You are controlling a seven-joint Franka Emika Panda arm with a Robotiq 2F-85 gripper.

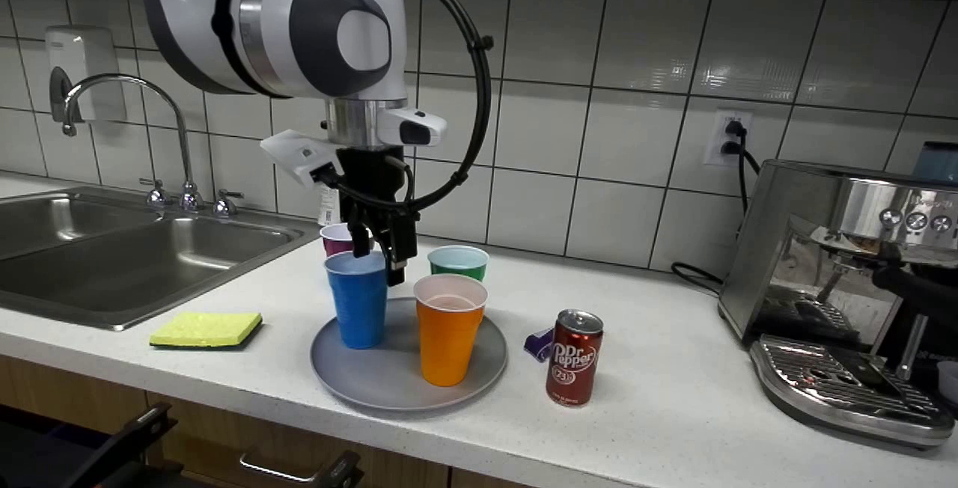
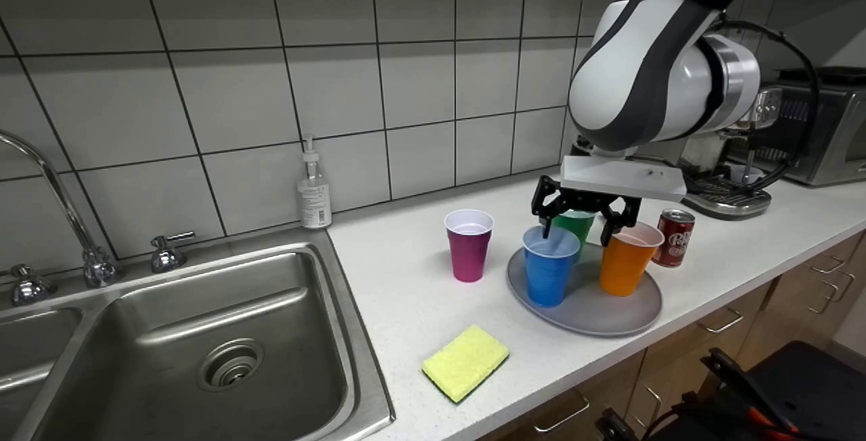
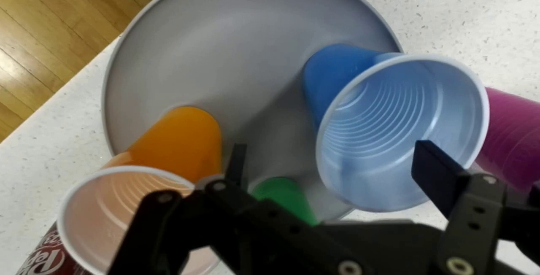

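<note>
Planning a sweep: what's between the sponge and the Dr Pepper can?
The grey plate with the blue cup and orange cup on it, in both exterior views; a small purple item also shows by the can in an exterior view.

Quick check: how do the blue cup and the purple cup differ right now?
The blue cup stands on the gray plate; the purple cup stands directly on the counter. The open gripper has one finger over or inside the blue cup's mouth; the purple cup has none at its mouth. Outside, the blue cup is bright blue, the purple cup a deep magenta. Both stand upright, with open mouths and pale insides.
</note>
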